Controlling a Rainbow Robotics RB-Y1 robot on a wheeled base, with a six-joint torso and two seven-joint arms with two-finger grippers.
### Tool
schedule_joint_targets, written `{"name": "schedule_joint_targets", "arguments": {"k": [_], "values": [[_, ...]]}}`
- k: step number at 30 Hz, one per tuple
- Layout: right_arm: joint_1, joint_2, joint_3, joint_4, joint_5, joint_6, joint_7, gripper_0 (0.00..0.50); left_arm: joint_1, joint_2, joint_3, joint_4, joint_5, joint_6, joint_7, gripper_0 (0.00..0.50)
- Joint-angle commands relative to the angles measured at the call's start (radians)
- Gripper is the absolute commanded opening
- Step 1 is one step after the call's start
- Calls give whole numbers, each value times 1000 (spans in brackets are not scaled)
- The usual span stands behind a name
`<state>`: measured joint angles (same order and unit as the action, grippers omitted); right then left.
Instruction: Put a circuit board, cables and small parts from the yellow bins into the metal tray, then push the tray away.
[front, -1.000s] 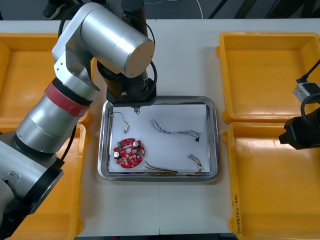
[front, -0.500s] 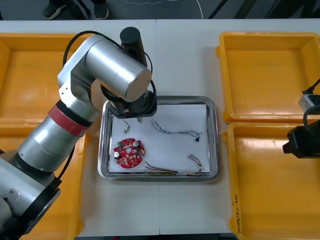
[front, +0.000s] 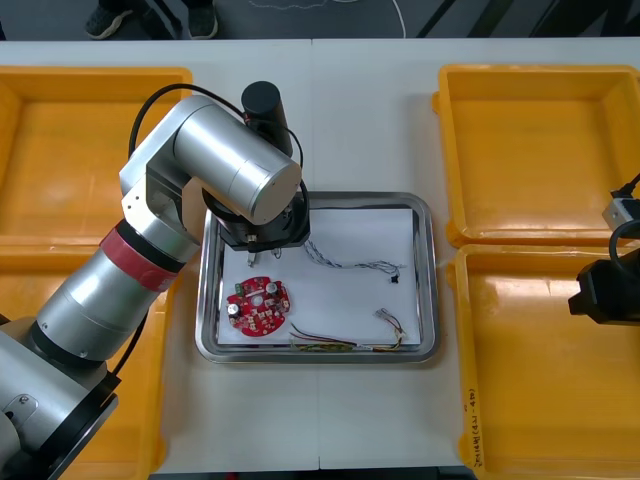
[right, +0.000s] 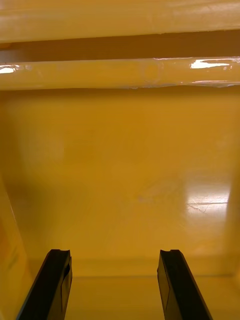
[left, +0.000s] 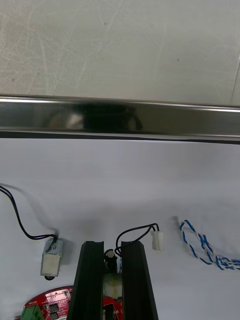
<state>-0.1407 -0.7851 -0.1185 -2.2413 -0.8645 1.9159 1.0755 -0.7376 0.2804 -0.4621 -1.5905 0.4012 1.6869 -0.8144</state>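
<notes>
In the front view the left arm's (front: 230, 160) wrist covers its own gripper and the far-left corner of the tray (front: 426, 280), and the right arm is cut off at the edge over the near right bin (front: 540, 390). In the wrist view the left gripper (left: 112, 245) is narrowed onto a small part (left: 110, 257) whose black cable (left: 134, 230) curls to a white plug (left: 157, 240) on the tray floor. What lies lower in the gap is hard to make out. A second part (left: 51, 261) lies just beside, with the board (front: 258, 306) underneath. The arm bends in from the left, wrist pointing down. The right gripper (right: 114, 253) hangs wide open in its bin. A second ago the left wrist stood over the tray's far rim; it has since come nearer the board, and the right arm has drawn further out.
</notes>
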Motion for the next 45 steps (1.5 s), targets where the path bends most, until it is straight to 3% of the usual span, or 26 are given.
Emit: {"name": "schedule_joint_targets", "arguments": {"k": [1, 2, 4, 5, 7, 17, 25, 30, 42, 45], "values": [[16, -23, -32, -29, 2, 4, -46, 500, 7, -23, -20, -11, -12, -10, 4, 236], [16, -23, -32, -29, 1, 4, -46, 500, 7, -23, -20, -9, -13, -12, 6, 336], [16, -23, -32, -29, -2, 4, -46, 500, 7, -23, -20, -11, -15, -12, 8, 438], [16, -23, -32, -29, -4, 4, -46, 500, 7, -23, -20, -11, -16, -12, 8, 474], [16, -23, -32, -29, -5, 4, -40, 500, 7, -23, -20, -11, -18, -10, 9, 495], [16, -23, -32, -29, -16, 4, -26, 500, 6, -21, 46, -103, -39, 30, 4, 500], [16, -23, -33, -29, -25, 4, -19, 500, -14, 26, 109, -237, -39, 142, 3, 500], [16, -23, -32, -29, -27, 3, -14, 500, -45, 75, 158, -299, 2, 233, 6, 500], [15, -23, -33, -29, -33, -9, -5, 500, -103, 235, 284, -313, 169, 233, 1, 500], [16, -23, -33, -29, -34, -9, -5, 500, -103, 315, 307, -312, 220, 233, -8, 500]]}}
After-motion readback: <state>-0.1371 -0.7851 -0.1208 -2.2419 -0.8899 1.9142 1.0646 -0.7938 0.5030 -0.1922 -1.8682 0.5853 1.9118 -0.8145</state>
